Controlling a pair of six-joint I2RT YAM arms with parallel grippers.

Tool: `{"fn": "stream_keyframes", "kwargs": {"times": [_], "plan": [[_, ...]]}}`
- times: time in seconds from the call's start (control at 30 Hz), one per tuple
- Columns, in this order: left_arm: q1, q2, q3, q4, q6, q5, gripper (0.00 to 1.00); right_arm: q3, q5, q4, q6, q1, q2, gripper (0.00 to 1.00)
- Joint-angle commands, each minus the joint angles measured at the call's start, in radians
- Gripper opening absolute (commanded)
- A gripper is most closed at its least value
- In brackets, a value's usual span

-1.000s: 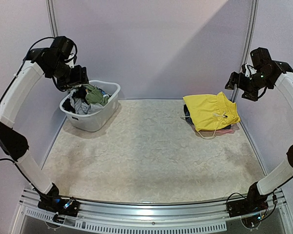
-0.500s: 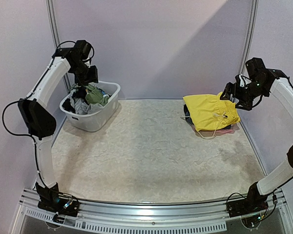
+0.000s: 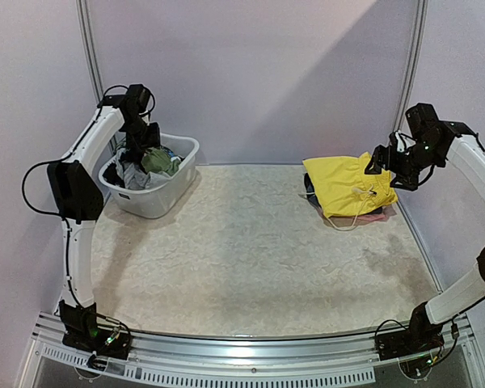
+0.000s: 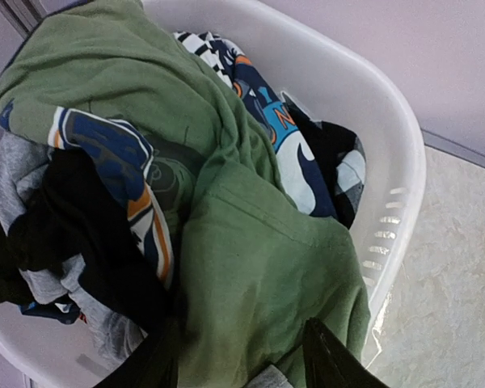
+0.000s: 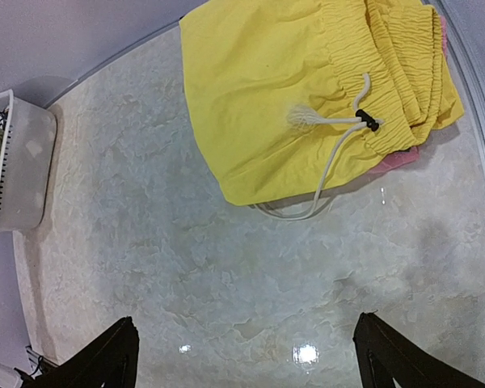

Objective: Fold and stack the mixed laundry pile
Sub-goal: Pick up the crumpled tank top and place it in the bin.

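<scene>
Olive-green T-shirt [image 4: 259,259] is sitting between your left gripper [image 4: 244,360] fingers [image 4: 330,360], clamp unclear, right gripper [image 5: 244,356] gaping empty; you're picking it, needing a clean lift next.

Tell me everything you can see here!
tub: one, white, far left of table
shirt: one, green, on top in tub
other clothes: several, grey, black and patterned blue, in tub
yellow garment: one, yellow with white drawstring, atop far-right stack
pieces underneath: count unclear, pink and dark edges showing
table: one, pale, marbled
left gripper: one, black, in tub, fingers either side of shirt fabric
right gripper: one, black, open, above table by yellow garment
</scene>
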Motion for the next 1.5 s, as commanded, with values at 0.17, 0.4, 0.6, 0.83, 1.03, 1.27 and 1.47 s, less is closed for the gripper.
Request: {"fn": "stream_keyframes", "kwargs": {"times": [0.17, 0.4, 0.6, 0.83, 1.03, 1.27, 1.47], "plan": [[0.046, 0.082, 0.026, 0.044, 0.049, 0.057, 0.52, -0.023, 0.027, 0.037, 0.064, -0.001, -0.010, 0.93], [0.051, 0.097, 0.026, 0.052, 0.043, 0.081, 0.36, -0.002, 0.038, 0.031, 0.079, -0.001, 0.011, 0.92], [0.048, 0.077, 0.031, 0.059, 0.033, 0.081, 0.00, 0.000, 0.041, 0.029, 0.080, -0.002, 0.018, 0.92], [0.025, 0.005, 0.031, 0.108, 0.013, 0.137, 0.00, 0.007, 0.028, 0.033, 0.077, -0.002, 0.021, 0.91], [0.008, -0.110, 0.039, 0.260, -0.071, 0.259, 0.00, 0.018, 0.010, 0.034, 0.070, 0.001, 0.016, 0.91], [-0.022, -0.230, 0.039, 0.467, -0.181, 0.432, 0.00, 0.015, -0.002, 0.028, 0.067, 0.004, -0.007, 0.91], [-0.045, -0.303, 0.037, 0.542, -0.243, 0.495, 0.00, 0.007, -0.006, 0.025, 0.063, 0.010, -0.032, 0.91]]}}
